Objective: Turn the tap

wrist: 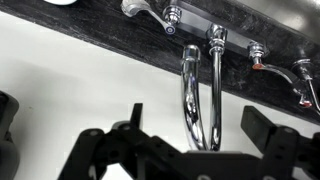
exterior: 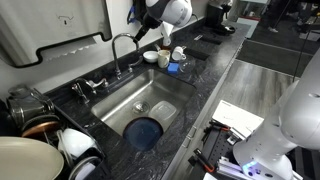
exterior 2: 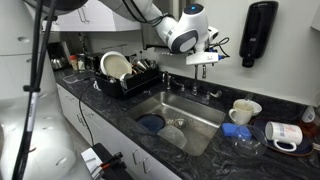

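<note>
Sink-side, the claw (wrist: 200,135) hangs spread wide above the tap (wrist: 200,95), its two dark fingers (wrist: 135,122) standing one to each side of the chrome arch in the wrist view, apart from the metal. The tap rises from the back edge of the dark stone table (exterior: 205,75), between the short lever handles (wrist: 150,10), and bends out over the sink (exterior: 120,105). Its stem stands upright, and that is the axis the spout would swing about. In an exterior view the claw (exterior: 143,35) sits at the top of the curve, on the spout side of the tap (exterior: 114,55). With the arch already between the open fingers, the coming move looks to depend on closing or pushing sideways across that bend, not along it.
</note>
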Robot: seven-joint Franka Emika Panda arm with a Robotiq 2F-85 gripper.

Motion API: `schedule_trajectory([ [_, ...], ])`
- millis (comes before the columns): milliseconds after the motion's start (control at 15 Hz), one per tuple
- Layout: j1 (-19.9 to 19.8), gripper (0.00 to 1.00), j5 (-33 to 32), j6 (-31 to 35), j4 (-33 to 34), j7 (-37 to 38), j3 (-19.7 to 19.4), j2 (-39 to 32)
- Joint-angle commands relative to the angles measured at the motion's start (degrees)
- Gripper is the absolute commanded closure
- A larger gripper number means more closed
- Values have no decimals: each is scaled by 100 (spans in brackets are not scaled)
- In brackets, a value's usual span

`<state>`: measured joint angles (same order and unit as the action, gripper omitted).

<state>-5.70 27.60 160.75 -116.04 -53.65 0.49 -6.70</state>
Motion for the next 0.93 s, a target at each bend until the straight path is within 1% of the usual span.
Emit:
schedule_trajectory([
  [0,-187,0,630,-411,346,-859,112,-197],
  [200,-226,0,1162,-953,547,-1499,111,-280],
  [333,-200,0,1265,-1192,654,-1695,74,-380],
  [400,-189,0,1302,-1217,691,-1806,74,-430],
  [533,-142,0,1290,-1008,734,-1952,70,-531],
  [667,-129,0,1275,-934,780,-2038,75,-625],
  [800,-117,0,1240,-962,815,-2062,74,-707],
  [867,-190,0,1171,-1052,832,-1985,150,-728],
])
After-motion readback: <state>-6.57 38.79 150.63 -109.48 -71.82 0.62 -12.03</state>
